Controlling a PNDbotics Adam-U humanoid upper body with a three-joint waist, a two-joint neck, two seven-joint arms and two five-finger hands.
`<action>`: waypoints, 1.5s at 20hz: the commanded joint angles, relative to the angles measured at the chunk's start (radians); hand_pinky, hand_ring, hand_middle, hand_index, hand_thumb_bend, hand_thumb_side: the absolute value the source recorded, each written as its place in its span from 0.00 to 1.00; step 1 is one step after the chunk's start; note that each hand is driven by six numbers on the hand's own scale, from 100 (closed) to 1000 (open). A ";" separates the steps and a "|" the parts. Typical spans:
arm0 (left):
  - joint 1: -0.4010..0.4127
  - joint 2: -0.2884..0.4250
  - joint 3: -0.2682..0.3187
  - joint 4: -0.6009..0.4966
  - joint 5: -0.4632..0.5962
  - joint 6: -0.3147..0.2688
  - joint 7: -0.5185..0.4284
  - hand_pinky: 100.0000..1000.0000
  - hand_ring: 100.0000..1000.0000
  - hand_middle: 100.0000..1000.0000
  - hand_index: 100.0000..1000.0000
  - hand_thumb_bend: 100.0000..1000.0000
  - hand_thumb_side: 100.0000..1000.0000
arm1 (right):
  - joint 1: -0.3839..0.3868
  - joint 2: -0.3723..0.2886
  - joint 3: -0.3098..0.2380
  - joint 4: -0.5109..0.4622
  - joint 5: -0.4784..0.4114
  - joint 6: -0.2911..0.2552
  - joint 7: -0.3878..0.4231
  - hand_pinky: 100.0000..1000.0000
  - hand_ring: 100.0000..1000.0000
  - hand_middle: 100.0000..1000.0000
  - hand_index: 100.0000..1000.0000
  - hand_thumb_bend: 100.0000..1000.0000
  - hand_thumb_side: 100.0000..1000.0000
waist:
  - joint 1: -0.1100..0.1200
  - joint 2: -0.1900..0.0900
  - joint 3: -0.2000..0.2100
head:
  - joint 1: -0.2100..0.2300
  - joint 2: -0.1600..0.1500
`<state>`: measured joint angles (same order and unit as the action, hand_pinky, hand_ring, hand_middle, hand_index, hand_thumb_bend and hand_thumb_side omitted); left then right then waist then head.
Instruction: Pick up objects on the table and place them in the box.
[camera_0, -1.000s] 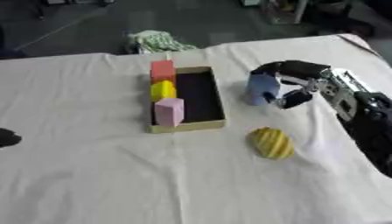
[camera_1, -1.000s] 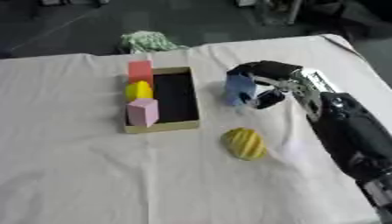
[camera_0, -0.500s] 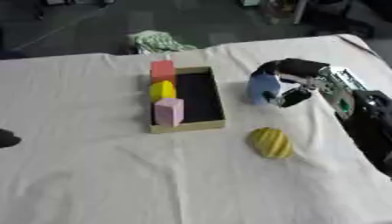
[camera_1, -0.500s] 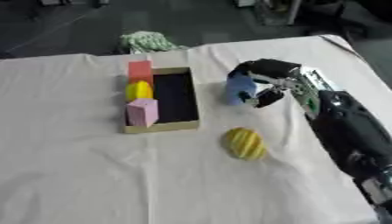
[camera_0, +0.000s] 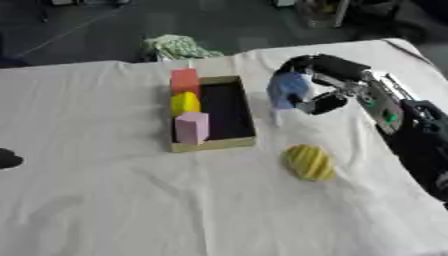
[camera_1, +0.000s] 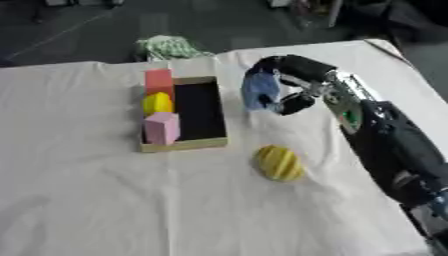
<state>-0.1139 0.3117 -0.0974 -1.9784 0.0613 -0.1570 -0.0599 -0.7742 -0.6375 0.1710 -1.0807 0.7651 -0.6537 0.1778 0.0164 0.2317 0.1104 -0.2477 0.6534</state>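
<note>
Blue and smooth-sided, the block (camera_0: 287, 90) sits in the curl of the right hand (camera_0: 322, 86), fingers wrapped over its top and far side with the thumb coming up from below — lifted off the cloth and hanging just beside the right wall of the box (camera_0: 246, 117). It looks light and stiff, probably foam or plastic, so it should not give under the fingers, though its plain faces might slip if the hold is only at the edges; across two opposite flat faces seems the safest place to take it. Inside the box, along the left wall, stand a red block (camera_0: 184, 80), a yellow piece (camera_0: 185, 103) and a pink block (camera_0: 192, 127), leaving the dark right half free. On the tablecloth (camera_0: 105, 200) near the box's front corner lies a yellow ribbed thing (camera_0: 309, 161), rounded — likely to roll, best taken across its narrow middle. A green-patterned cloth (camera_0: 178, 46) lies bunched at the far edge. The left hand shows only as a dark tip at the left edge of the left eye view.
</note>
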 joint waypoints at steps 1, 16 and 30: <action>-0.006 0.013 0.005 -0.022 0.002 -0.001 -0.005 0.72 0.61 0.55 0.78 0.00 0.49 | -0.030 -0.015 0.024 -0.064 -0.054 -0.011 0.024 0.75 0.68 0.26 0.88 0.00 0.10 | -0.002 -0.021 0.004 | -0.002 -0.001; -0.022 -0.005 -0.011 -0.022 0.024 0.004 -0.028 0.72 0.61 0.55 0.78 0.00 0.49 | -0.134 0.108 0.049 0.031 -0.127 0.068 0.215 0.76 0.72 0.38 0.91 0.00 0.09 | 0.010 -0.025 0.063 | -0.040 0.003; -0.024 -0.015 -0.017 -0.022 0.023 0.013 -0.035 0.72 0.60 0.55 0.78 0.00 0.50 | -0.145 0.143 0.061 0.069 0.089 0.145 0.024 0.77 0.77 0.66 0.96 0.00 0.14 | 0.008 -0.023 0.075 | -0.055 -0.006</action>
<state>-0.1301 0.2895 -0.1142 -1.9784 0.0798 -0.1460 -0.0932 -0.8978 -0.4841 0.2325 -1.0061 0.8315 -0.5106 0.2201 0.0234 0.2270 0.1856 -0.3004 0.6583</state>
